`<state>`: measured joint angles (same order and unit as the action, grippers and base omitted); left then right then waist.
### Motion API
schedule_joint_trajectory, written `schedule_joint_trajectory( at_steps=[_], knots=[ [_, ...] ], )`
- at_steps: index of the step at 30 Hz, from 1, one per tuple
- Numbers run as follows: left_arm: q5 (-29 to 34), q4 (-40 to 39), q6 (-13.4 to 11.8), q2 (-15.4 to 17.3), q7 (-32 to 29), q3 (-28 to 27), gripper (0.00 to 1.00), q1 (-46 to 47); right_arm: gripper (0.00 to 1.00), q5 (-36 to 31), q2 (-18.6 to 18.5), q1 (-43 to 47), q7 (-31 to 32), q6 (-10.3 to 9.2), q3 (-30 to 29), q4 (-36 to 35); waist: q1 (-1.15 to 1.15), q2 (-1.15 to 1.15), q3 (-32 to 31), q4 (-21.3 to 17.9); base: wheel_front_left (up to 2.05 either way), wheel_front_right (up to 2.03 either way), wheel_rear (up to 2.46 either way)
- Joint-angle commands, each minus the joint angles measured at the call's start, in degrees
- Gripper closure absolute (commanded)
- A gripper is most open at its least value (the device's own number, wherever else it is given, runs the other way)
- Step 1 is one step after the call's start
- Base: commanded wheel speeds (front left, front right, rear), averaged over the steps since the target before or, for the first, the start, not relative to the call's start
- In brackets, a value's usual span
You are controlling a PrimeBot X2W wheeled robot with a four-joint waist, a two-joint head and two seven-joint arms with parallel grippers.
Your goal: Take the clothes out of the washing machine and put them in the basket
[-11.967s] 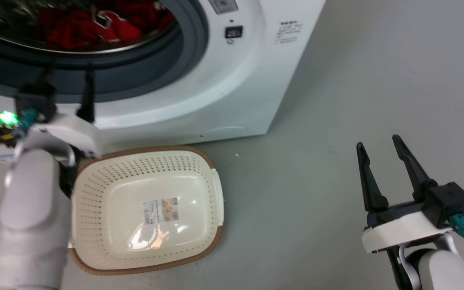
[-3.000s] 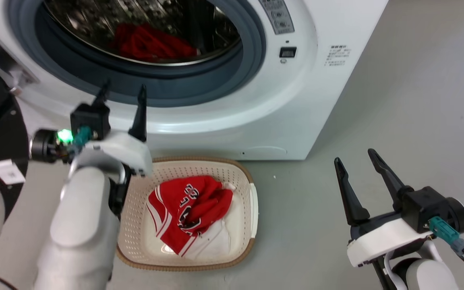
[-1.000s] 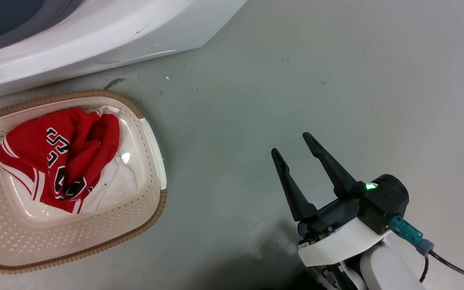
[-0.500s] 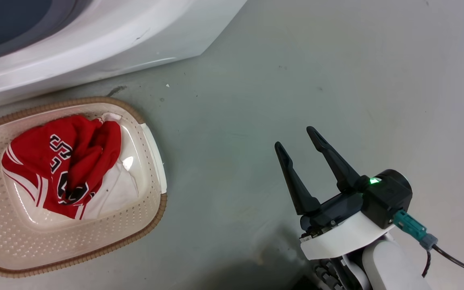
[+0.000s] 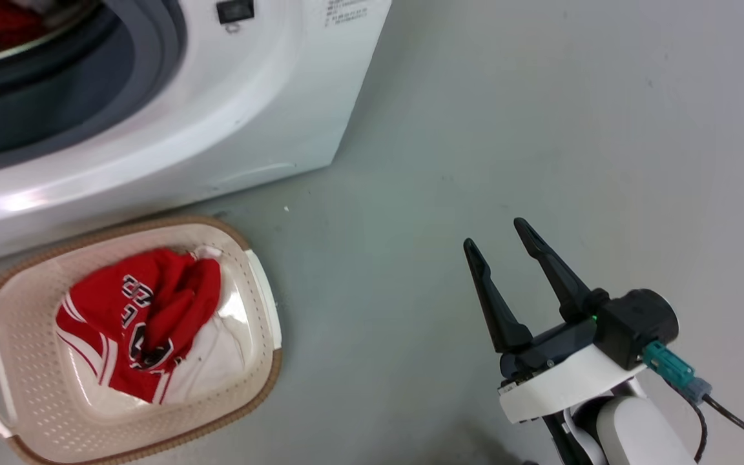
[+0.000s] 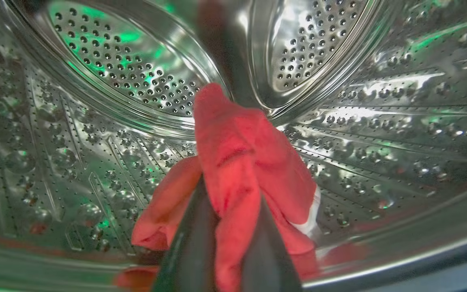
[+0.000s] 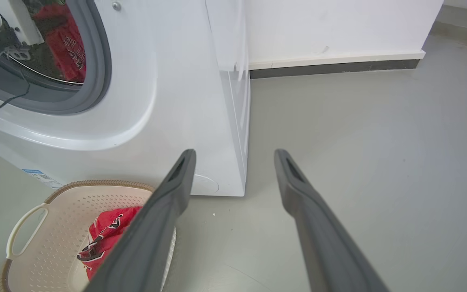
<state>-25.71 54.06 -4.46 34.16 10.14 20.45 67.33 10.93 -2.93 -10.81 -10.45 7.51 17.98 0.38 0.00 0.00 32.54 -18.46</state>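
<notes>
**One jersey in the basket, a second in our grip**

We are partway through. In the lower left of the head view the basket (image 5: 26,361) stands on the floor (image 5: 475,129) just in front of the washing machine (image 5: 249,116). It already holds a red jersey (image 5: 146,310) with striped trim, crumpled over some white fabric (image 5: 207,361).

The left wrist view looks into the steel drum (image 6: 95,73). At its bottom centre our left tool (image 6: 231,194) is pinched narrow on a red garment (image 6: 237,154), whose folds bunch above and around it, with a white edge showing at the right. The garment is inside the drum, so it is gripped but not yet out. We see nothing else in the drum.

Our right tool (image 5: 495,234) hangs at the lower right of the head view, spread wide and holding nothing, well apart from the basket.

What is left, as we judge it: draw this garment out through the door opening and drop it into the basket.
</notes>
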Motion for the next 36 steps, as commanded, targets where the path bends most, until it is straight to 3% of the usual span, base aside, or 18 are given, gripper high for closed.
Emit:
schedule_joint_trajectory(
  at_steps=[1, 4, 6, 17, 24, 28, 36],
  knots=[
    [-0.90, 0.66, 0.28, -1.30, 1.71, -0.43, 1.00, -1.90, 0.00, -0.38, 0.10, 0.72, 0.27, -0.04, -0.37, -0.06, 0.00, 0.00, -3.68, 1.08, 0.00, 0.00, 0.00],
    [-2.51, 2.00, 0.60, -3.84, 3.97, -1.54, 1.00, -5.20, 0.00, -0.61, 0.09, 2.09, 0.94, -0.04, -1.09, 0.26, 0.00, 0.00, -6.92, 2.28, 0.00, 0.00, 0.00],
    [-2.47, -1.06, 1.32, -7.21, 5.12, -3.30, 1.00, -10.80, 0.00, -1.26, 0.09, 4.35, 2.41, -0.04, -2.00, 0.35, 0.00, 0.00, -12.64, 4.66, 0.00, 0.00, 0.00],
    [2.37, -14.91, 2.43, -11.05, 5.19, -10.50, 1.00, -26.26, 0.00, -2.23, 0.10, 7.09, 4.58, -0.04, -4.15, 0.17, 0.00, 0.00, -21.63, 8.07, 0.00, 0.00, 0.00],
    [5.34, -23.26, 2.83, -13.67, 5.12, -13.16, 1.00, -36.20, 0.00, -2.94, 0.10, 9.64, 5.85, -0.04, -6.58, -0.74, 0.00, 0.00, -25.72, 10.36, 0.00, 0.00, 0.00],
    [6.62, -28.86, 1.80, -15.95, 5.13, -13.74, 1.00, -42.64, 0.00, -3.47, 0.10, 11.27, 6.67, -0.04, -8.32, -1.64, 0.00, 0.00, -27.27, 12.28, 0.00, 0.00, 0.00],
    [7.83, -35.11, 1.13, -19.28, 5.07, -12.14, 1.00, -54.23, 0.00, -4.97, 0.10, 13.14, 8.41, -0.04, -10.03, -3.71, 0.00, 0.00, -28.35, 16.24, 0.00, 0.00, 0.00]
  ],
)
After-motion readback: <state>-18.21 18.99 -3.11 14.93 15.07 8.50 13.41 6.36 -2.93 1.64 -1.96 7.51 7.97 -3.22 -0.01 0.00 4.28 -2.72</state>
